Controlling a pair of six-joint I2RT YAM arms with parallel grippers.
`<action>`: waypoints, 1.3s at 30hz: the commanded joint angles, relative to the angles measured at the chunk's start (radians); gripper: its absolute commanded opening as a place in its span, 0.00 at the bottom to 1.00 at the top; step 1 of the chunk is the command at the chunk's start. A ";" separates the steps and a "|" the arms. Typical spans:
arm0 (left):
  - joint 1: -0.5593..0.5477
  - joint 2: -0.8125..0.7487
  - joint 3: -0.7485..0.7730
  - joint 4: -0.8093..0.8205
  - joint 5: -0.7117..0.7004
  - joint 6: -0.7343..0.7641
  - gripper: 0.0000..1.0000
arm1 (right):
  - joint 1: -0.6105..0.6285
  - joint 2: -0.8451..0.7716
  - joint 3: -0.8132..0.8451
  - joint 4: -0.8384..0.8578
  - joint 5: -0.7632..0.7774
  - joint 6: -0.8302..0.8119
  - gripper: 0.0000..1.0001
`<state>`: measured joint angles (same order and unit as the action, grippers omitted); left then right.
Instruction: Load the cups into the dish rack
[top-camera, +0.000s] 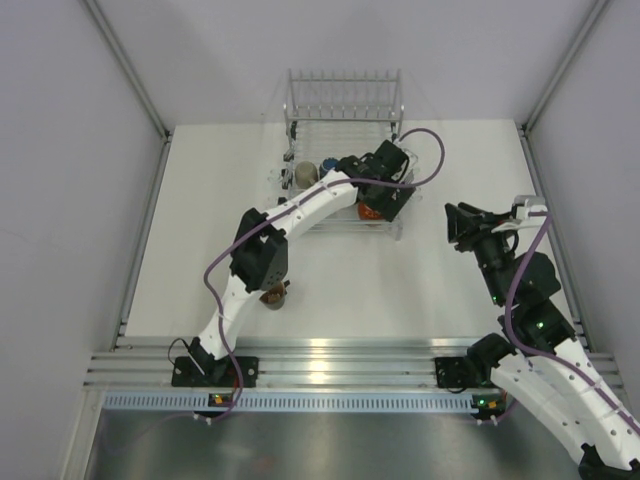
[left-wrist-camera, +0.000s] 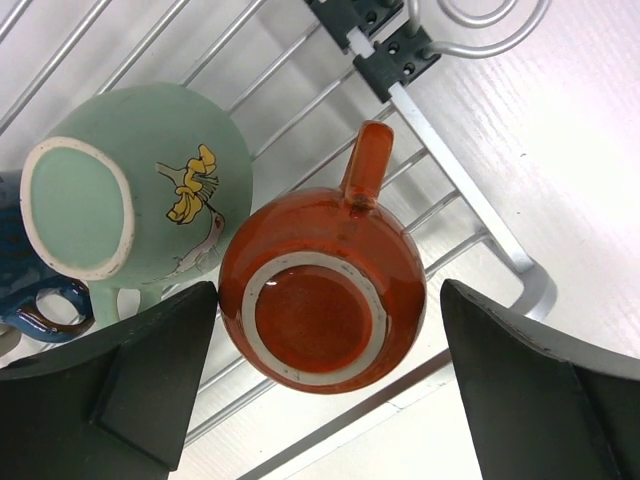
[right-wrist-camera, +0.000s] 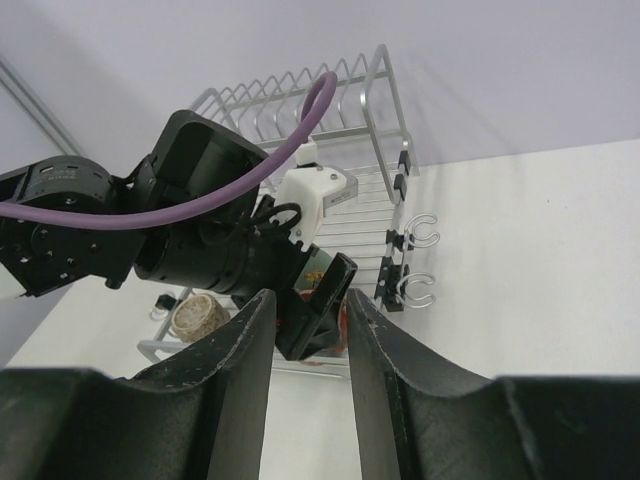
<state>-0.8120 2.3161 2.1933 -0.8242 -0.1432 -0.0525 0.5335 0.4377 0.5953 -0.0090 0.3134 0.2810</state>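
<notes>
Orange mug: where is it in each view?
Top external: mug in the near-right corner of the rack.
Left wrist: mug centre, base up, between left gripper fingers.
Right wrist: mostly hidden behind the left gripper.
Shared landmark: rack; tines show in top external and right wrist.

My overhead camera sits above and behind the arm bases (top-camera: 213, 365), looking down over the whole worktop (top-camera: 450, 290), with the dish rack (top-camera: 343, 105) at its far edge. The left wrist camera looks straight down, very close, onto the rack's wires and an orange-brown cup (left-wrist-camera: 320, 300). The right wrist camera looks low across the worktop from farther off. All three views share the rack.
</notes>
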 joint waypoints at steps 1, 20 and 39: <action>-0.022 -0.098 0.056 -0.001 -0.025 0.000 0.98 | -0.017 -0.011 0.006 0.012 0.010 -0.006 0.35; 0.026 -0.591 -0.500 0.370 -0.037 -0.124 0.98 | -0.017 0.177 0.052 0.000 -0.160 0.000 0.38; 0.512 -1.365 -1.242 0.654 0.227 -0.322 0.98 | 0.391 1.007 0.460 0.142 -0.306 0.001 0.38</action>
<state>-0.3862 0.9726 1.0161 -0.2100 -0.0261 -0.3241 0.8600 1.3766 0.9607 0.0910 0.0242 0.2958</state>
